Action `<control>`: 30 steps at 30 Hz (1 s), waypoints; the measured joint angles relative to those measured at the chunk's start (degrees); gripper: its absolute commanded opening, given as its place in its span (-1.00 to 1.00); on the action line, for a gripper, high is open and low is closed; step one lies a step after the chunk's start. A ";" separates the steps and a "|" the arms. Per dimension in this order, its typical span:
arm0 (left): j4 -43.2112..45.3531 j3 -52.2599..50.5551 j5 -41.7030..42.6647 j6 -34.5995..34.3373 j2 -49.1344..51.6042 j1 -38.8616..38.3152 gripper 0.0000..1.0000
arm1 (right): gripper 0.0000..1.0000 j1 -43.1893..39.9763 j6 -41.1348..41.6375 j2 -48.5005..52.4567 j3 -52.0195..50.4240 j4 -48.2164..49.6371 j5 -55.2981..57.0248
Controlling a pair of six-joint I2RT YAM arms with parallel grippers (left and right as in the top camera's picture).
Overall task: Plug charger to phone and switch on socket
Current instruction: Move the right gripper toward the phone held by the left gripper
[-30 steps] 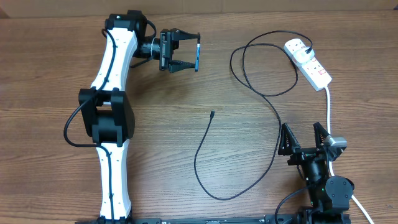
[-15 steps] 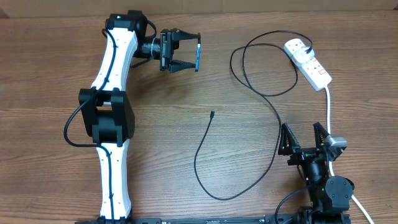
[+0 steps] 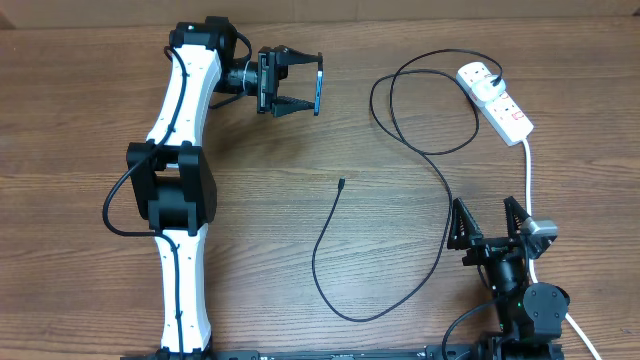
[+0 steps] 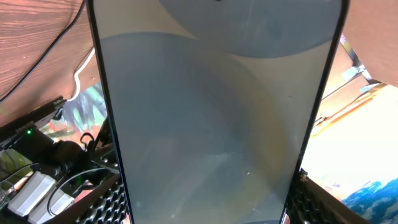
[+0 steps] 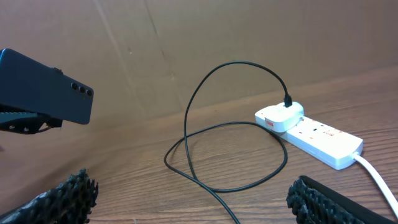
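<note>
We see the slim dark-backed smartphone (image 3: 318, 95) pinched edge-on between the fingers of the left gripper (image 3: 314, 86), toward the far side of the brown wooden table (image 3: 90, 120). Its pale, reflective face (image 4: 217, 112) fills the left wrist view. The thin black charger cable (image 3: 322, 236) snakes across the tabletop, with its small connector tip (image 3: 341, 183) lying loose, well apart from the phone. At the cable's other end the white plug head (image 3: 478, 73) sits in the white rectangular power strip (image 3: 505, 108) at the far right. A thick white cord (image 3: 528, 175) trails from the strip toward the right gripper (image 3: 485, 204), whose fingers stand spread and empty.
</note>
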 measured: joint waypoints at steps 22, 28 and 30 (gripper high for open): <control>-0.24 0.00 0.04 0.02 0.00 0.00 0.08 | 1.00 0.33 27.36 3.72 14.56 16.52 -18.80; -0.24 0.02 0.07 0.42 0.00 0.00 0.08 | 1.00 0.33 15.56 23.56 47.39 -18.18 -18.73; -0.17 0.04 0.07 0.46 0.00 0.00 0.08 | 0.99 0.33 13.53 33.16 59.45 -29.90 -18.95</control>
